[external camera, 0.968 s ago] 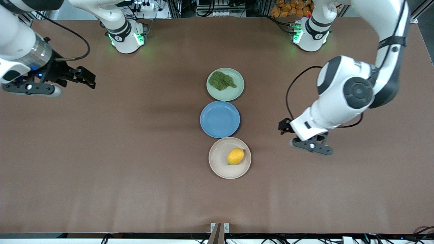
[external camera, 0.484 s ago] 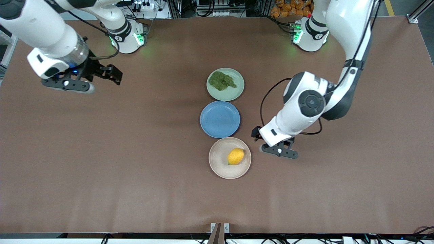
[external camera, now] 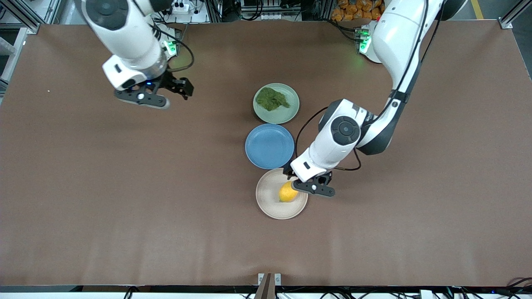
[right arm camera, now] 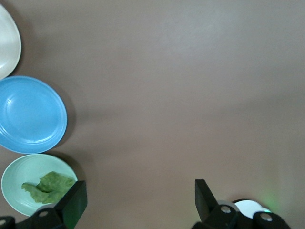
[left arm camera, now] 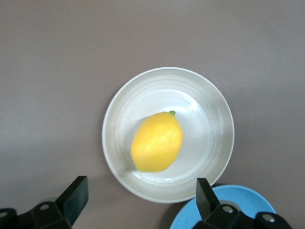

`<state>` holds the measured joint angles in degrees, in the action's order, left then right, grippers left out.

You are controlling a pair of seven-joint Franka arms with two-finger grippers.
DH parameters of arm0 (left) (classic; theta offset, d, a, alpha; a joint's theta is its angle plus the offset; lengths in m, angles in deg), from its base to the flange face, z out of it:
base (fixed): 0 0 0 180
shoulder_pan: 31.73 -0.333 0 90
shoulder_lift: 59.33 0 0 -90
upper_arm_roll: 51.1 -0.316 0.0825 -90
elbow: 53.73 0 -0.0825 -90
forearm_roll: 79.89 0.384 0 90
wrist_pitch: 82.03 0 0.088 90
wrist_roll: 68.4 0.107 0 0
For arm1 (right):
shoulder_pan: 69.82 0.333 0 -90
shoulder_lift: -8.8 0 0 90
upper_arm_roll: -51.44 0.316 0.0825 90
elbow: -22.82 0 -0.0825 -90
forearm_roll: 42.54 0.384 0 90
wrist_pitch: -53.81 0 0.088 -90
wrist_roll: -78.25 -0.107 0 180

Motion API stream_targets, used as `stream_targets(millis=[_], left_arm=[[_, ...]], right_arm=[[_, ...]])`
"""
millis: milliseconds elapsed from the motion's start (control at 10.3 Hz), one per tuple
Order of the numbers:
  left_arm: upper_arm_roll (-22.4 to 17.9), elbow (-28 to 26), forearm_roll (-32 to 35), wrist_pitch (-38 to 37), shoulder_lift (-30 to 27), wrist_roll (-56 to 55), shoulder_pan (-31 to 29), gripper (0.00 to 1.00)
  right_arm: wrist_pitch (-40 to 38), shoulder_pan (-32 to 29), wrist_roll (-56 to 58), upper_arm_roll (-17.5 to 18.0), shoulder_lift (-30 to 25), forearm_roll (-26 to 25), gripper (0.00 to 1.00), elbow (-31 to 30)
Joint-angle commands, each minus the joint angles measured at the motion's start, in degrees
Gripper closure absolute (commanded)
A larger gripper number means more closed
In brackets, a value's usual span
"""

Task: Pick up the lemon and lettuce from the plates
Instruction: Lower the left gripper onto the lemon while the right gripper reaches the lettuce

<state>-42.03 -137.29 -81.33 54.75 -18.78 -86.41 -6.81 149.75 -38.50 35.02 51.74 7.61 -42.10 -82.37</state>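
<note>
Lemon [external camera: 288,192] lies on the beige plate [external camera: 270,203], bottom centre of the front view, lowest of three plates in a column. Left gripper [external camera: 300,182] hangs over the plate's edge beside the lemon, released, jaws spread wide; in the left wrist view the lemon [left arm camera: 157,141] sits ahead of the two fingertips [left arm camera: 76,195], probably lined up for a descent around the fruit.

Lettuce [external camera: 272,99] rests on the mint plate [external camera: 289,113], top of the column; the blue plate [external camera: 269,146] between holds nothing. Right gripper [external camera: 166,92] is over bare table at upper left of the frame, released and empty, well apart from the lettuce [right arm camera: 50,187], apparently on approach.
</note>
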Motion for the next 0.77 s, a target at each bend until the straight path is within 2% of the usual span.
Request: stream_targets(millis=[0, 387, 677], left_arm=[[-1.0, 2.4, -0.5, 3.8, 4.1, -0.4, 1.3, 0.00], [-1.4, 4.6, -0.4, 9.8, 9.2, -0.6, 2.1, 0.00], [-2.5, 4.6, -0.4, 11.2, 10.3, -0.8, 3.3, 0.00]], right_arm=[[5.6, 4.9, -6.6, -0.3, -0.3, -0.3, 0.00, -5.0], [12.6, 15.0, -19.8, -0.3, 9.2, -0.3, 0.00, -5.0], [19.1, 18.9, -29.0, -0.2, 13.7, 0.4, 0.00, -5.1]])
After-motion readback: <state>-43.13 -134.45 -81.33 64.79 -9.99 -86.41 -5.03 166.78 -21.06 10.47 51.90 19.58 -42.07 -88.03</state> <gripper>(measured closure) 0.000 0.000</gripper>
